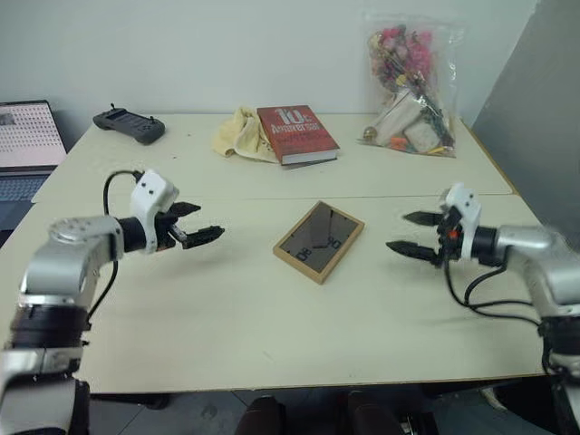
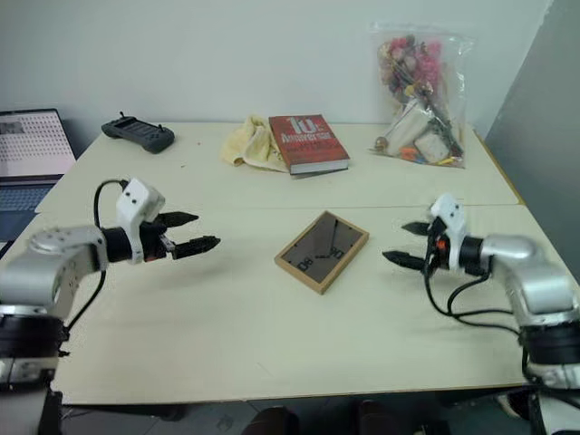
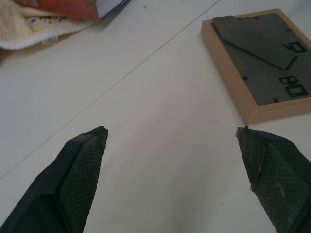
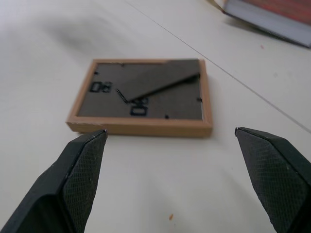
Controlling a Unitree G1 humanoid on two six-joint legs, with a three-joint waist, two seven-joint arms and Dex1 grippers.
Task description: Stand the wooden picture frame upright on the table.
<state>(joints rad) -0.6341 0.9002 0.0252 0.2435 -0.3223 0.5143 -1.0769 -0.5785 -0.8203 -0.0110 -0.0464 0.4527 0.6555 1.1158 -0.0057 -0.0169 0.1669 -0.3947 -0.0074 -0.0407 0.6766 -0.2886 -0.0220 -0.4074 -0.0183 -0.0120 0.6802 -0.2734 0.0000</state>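
Hands (image 1: 198, 223) (image 1: 410, 233) flank the flat-lying wooden picture frame (image 1: 319, 240), apart.

The wooden picture frame (image 1: 319, 240) is lying face down mid-bench (image 1: 254, 335), between the left pincer (image 1: 195, 222) and right pincer (image 1: 412, 233). Farther back, a book (image 1: 296, 134) is lying beside a cloth (image 1: 239, 134); a bag (image 1: 410, 86) is sitting far right, a controller (image 1: 130, 125) far left.

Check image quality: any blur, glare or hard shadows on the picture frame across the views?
Left eye view: the wooden picture frame is sharp, evenly lit, no glare, only a thin soft shadow at its edge on the table. Left wrist view: frame crisp, finger pads close and slightly soft. Right wrist view: frame mildly blurred, the red book behind more so.
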